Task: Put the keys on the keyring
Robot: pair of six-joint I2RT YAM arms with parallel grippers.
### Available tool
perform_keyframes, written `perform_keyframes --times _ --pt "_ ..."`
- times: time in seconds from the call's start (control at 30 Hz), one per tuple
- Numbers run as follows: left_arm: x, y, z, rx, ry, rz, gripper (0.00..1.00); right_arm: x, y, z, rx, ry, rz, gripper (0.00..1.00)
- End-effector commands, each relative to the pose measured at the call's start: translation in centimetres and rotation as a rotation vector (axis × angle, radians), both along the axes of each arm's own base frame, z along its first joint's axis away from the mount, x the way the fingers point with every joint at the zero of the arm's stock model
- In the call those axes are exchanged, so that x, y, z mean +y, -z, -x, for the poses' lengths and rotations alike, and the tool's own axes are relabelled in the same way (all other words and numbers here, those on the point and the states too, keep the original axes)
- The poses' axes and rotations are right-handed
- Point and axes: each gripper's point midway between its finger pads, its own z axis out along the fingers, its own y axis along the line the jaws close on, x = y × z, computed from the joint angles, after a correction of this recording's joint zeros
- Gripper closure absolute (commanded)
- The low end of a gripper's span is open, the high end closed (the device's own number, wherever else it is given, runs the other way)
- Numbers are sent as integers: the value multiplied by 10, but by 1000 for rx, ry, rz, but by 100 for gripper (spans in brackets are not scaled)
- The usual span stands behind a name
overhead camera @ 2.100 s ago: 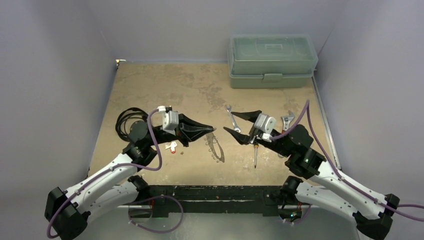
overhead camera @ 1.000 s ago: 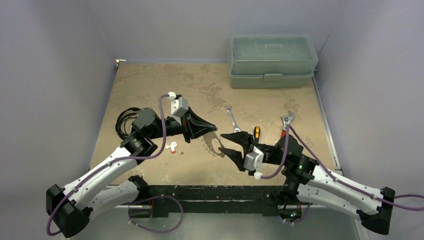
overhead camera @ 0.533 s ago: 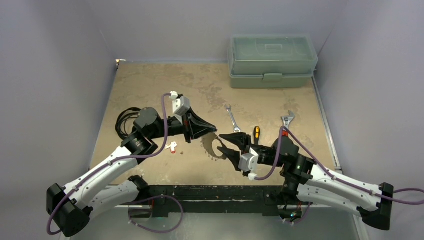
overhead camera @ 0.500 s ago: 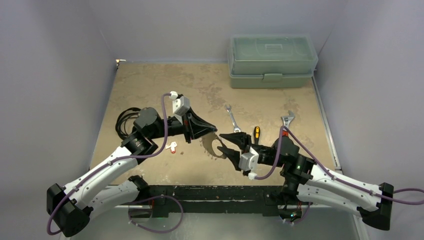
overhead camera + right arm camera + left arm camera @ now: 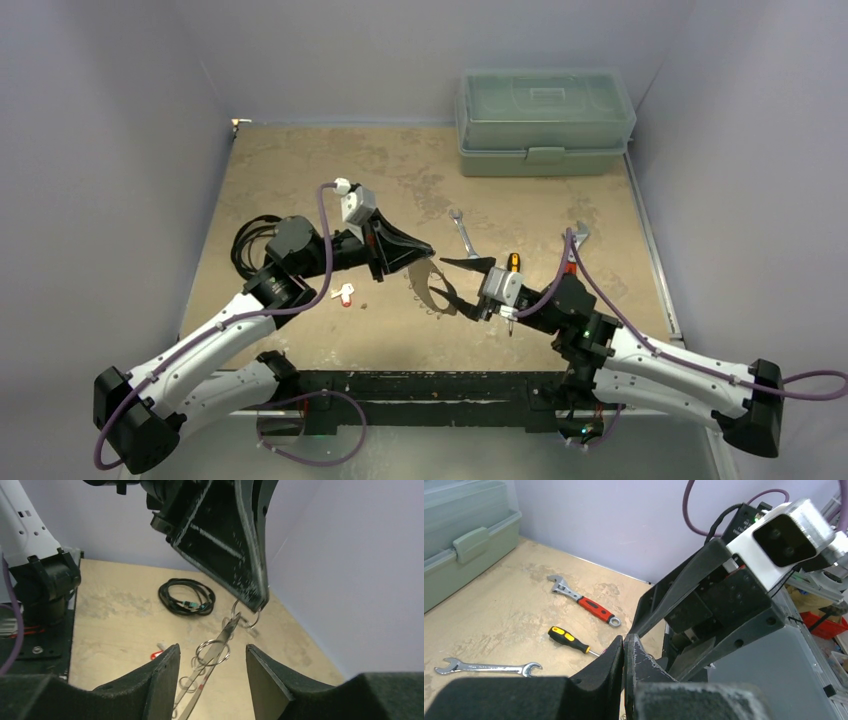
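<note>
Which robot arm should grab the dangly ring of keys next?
Probably the right. The right gripper is open, with its jaws on either side of the keyring. The keyring hangs from the shut left gripper, so the left arm is busy holding it up.

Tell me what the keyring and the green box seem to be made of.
The keyring looks like thin polished metal: silvery, with bright glints. The green box is likely plastic: dull pale green, cloudy lid, moulded latch.
</note>
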Motion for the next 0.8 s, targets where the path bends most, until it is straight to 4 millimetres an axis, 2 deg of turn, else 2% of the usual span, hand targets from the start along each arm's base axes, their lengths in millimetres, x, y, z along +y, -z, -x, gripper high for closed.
perform_keyframes --times 0.0,0.13,0.37,0.63,0.77 --pt "1 -22 -2 -40 -26 78 100 4 1 1 158 -6 -103 45" --pt "1 -24 -3 -40 -31 90 100 6 6 0 216 -5 -133 44" --pt "2 -23 -2 -30 -24 99 100 0 2 -18 230 88 -240 46" --pt "2 -27 2 -21 -13 110 100 3 -4 -20 163 77 -301 71" --pt "2 -25 2 -13 -13 109 100 1 -11 -18 147 70 -338 73"
